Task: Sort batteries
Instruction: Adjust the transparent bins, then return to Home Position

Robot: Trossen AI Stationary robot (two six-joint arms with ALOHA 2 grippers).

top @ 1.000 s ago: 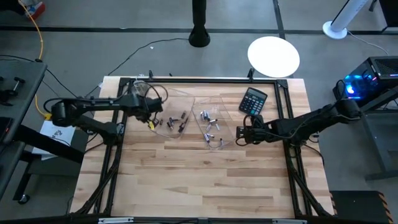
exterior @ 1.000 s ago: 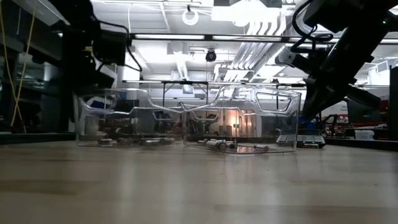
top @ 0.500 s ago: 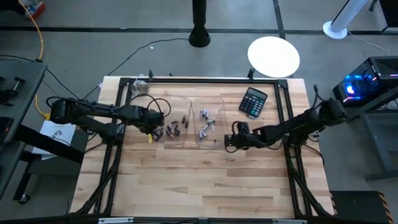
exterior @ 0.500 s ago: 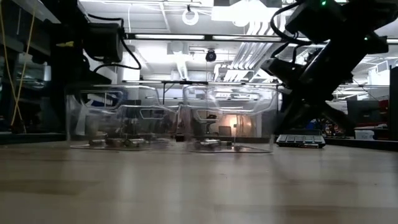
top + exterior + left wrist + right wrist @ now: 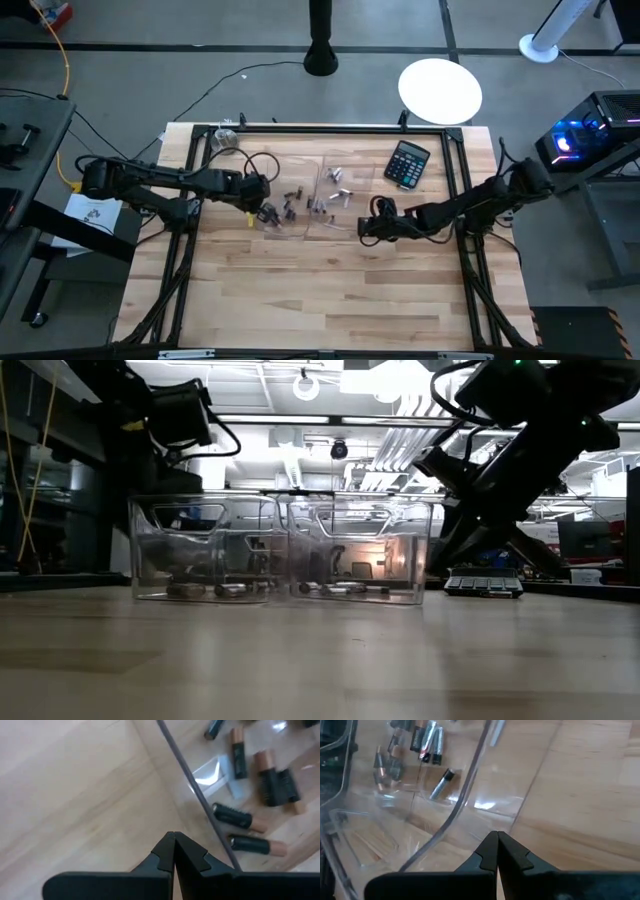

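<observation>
Two clear plastic trays stand side by side mid-table. The left tray (image 5: 285, 175) holds dark, copper-ended batteries (image 5: 239, 816). The right tray (image 5: 340, 215) holds silvery-light batteries (image 5: 440, 784). Both trays rest flat on their bottoms, as the low view shows for the left tray (image 5: 200, 520) and the right tray (image 5: 360, 520). My left gripper (image 5: 262, 212) is shut, low at the left tray's left side. My right gripper (image 5: 362, 230) is shut, low at the right tray's right near corner. My left gripper (image 5: 172, 836) comes slanting down from the table's left, its shut fingertips beside the left tray's outer wall (image 5: 200, 805); whether they touch it I cannot tell. My right gripper (image 5: 497, 834) comes slanting down from the table's right, its shut fingertips at the right tray's curved wall (image 5: 462, 802); whether they touch it I cannot tell.
A black calculator (image 5: 407, 164) lies at the far right of the table, beyond my right arm, and also shows in the low view (image 5: 483, 585). A black frame rims the tabletop. Bare wood lies toward the near edge.
My left gripper has gone toward the table's right and near edge, my right gripper toward the left. The two trays, splayed at angles before, have slid toward each other and turned, and now stand straight, side by side. The batteries inside have shifted.
</observation>
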